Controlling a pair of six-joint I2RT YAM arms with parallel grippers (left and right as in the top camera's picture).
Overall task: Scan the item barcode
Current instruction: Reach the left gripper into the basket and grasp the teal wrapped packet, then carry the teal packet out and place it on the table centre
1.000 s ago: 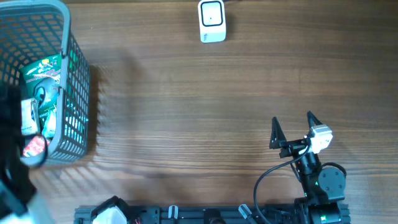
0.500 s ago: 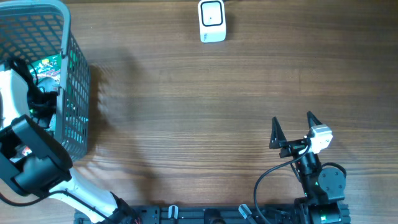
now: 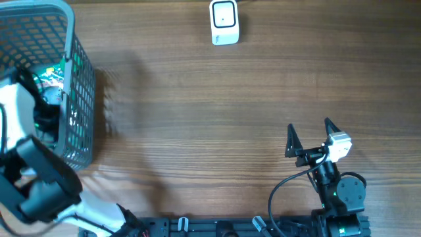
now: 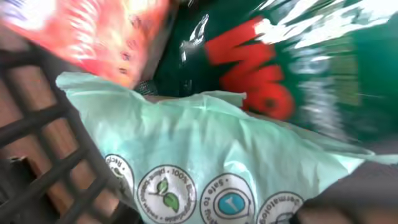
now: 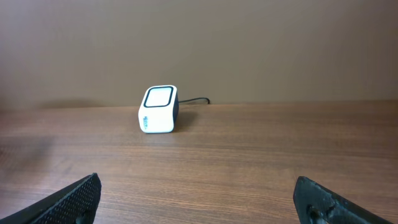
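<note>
My left gripper was in the basket, picking (clamped? I couldn't tell), maybe on the mint packet; next needed a lift to the scanner.

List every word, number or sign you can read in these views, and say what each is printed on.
"100%": round seal on the pale mint-green plastic packet, left wrist view.
"Safe to": the next seal on that packet; the rest is too small to read.
"Dermatolog": a seal cut off by the bottom edge, uncertain.
Dark green glossy bag: large red letters, blurred, perhaps "MO".
Red-orange packet: blurred, unreadable.
White box-shaped scanner: nothing readable.
</note>
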